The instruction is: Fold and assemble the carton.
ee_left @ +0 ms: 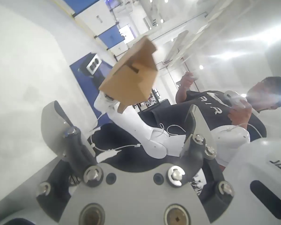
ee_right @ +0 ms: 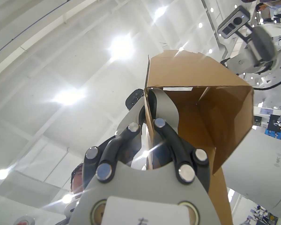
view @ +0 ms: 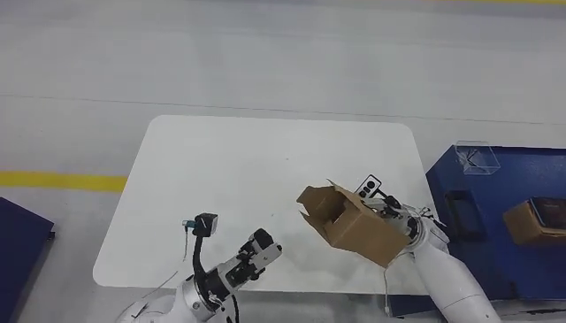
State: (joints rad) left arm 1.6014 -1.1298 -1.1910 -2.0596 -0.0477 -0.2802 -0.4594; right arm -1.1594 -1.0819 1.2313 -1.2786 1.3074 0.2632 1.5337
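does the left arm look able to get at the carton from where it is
Probably yes. The carton is held off the table, with the right gripper shut on one wall. The left gripper is open and faces it, with nothing between them.

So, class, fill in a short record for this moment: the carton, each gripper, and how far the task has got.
carton: brown, tilted, held up over the table near its corner, one end open
right gripper: shut on a wall of the carton
left gripper: open, empty, near the table's front edge
task state: open end not yet folded shut
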